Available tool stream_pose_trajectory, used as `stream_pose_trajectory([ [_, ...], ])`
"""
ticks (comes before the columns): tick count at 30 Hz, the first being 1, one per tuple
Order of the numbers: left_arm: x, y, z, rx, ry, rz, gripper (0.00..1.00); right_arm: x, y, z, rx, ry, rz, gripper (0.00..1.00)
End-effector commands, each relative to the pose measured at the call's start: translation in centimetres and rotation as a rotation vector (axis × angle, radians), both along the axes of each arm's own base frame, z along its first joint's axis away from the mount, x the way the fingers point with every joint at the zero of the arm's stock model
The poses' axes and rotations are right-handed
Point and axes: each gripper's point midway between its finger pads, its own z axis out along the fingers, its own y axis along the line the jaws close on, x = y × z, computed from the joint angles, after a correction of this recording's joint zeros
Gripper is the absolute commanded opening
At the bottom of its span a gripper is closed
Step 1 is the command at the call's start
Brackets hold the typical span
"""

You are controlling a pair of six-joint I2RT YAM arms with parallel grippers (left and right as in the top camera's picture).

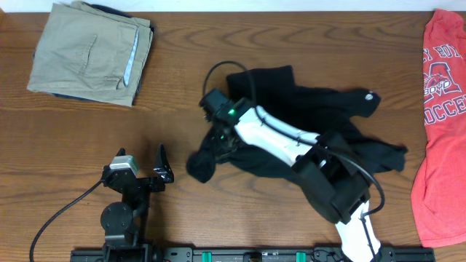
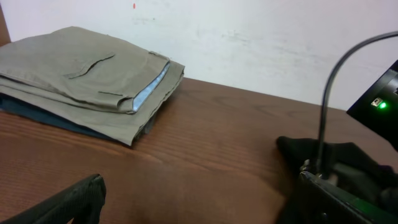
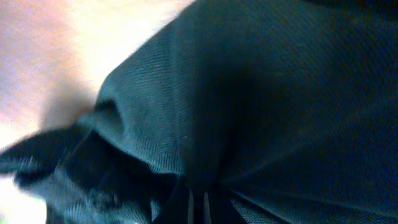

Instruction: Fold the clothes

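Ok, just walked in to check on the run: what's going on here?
The right end effector is shut on a bunch of the black shirt, which lies crumpled, not yet folded. The left end effector is open and apart from it, holding nothing. Folded khaki trousers and a red shirt lie off to the sides.

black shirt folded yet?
Not folded. The black shirt lies bunched in an irregular heap on the table, and the right gripper is pinching a gather of its fabric.
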Motion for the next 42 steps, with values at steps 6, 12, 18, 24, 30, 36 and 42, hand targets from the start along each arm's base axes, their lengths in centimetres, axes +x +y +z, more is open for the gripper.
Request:
stream_pose_trajectory([
  [6, -0.1, 0.1, -1.5, 0.007, 0.043, 0.0, 0.98, -5.6, 5.7, 1.3, 0.119, 0.073, 0.196, 0.01],
  [12, -0.1, 0.1, -1.5, 0.007, 0.043, 0.0, 0.98, -3.4, 5.5, 5.4, 0.053, -0.002, 0.189, 0.17],
  [18, -0.1, 0.1, -1.5, 0.007, 0.043, 0.0, 0.98, 2.8, 0.3, 10.9, -0.129, -0.155, 0.078, 0.99],
  [24, -0.1, 0.1, -1.5, 0.007, 0.043, 0.0, 0.98, 8.9, -7.9, 15.7, -0.24, -0.218, -0.114, 0.99],
  [30, -0.1, 0.1, -1.5, 0.007, 0.043, 0.0, 0.98, 13.2, -18.7, 15.2, -0.322, -0.143, -0.386, 0.99],
  [36, -0.1, 0.1, -1.5, 0.007, 0.043, 0.0, 0.98, 15.3, -26.7, 13.1, -0.29, -0.049, -0.586, 0.99],
  [42, -0.1, 0.1, -1.5, 0.007, 0.043, 0.0, 0.98, 16.1, -31.5, 9.8, -0.268, -0.007, -0.708, 0.99],
])
